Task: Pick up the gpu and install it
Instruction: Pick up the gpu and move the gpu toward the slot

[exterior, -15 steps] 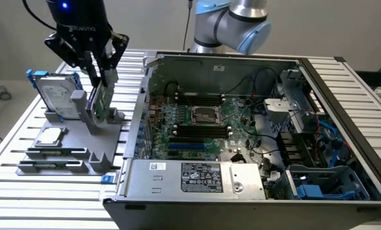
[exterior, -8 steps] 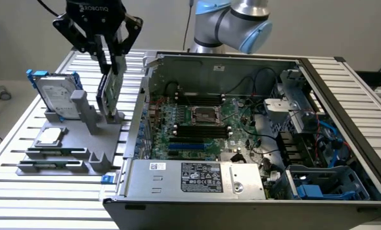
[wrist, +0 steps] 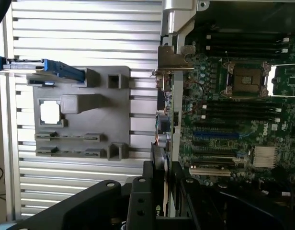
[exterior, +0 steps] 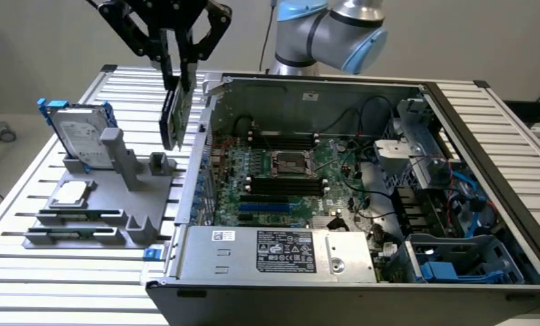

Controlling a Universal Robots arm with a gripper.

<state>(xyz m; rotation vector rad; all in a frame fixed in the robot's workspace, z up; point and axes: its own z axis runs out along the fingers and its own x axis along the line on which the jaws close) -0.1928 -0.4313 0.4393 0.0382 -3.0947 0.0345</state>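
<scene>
The gpu (exterior: 172, 119) hangs edge-down in the air, a thin dark card with a green board. My gripper (exterior: 181, 71) is shut on its upper edge. It hovers over the gap between the grey fixture (exterior: 115, 197) and the outer wall of the open computer case (exterior: 202, 136), at the exterior view's left. In the wrist view the gpu (wrist: 165, 120) appears edge-on, its silver end bracket (wrist: 175, 51) at the far end and my gripper (wrist: 163, 178) clamped on the near end. The motherboard (wrist: 233, 115) with its blue slot (wrist: 217, 135) lies just beside the card.
The grey fixture holds a silver hard drive (exterior: 79, 136) in a blue frame and a square processor chip (exterior: 72, 193). Inside the case are the CPU socket (exterior: 288, 163), a power supply (exterior: 279, 255) and cables (exterior: 451, 197). All of it rests on a slatted metal table (exterior: 61, 278).
</scene>
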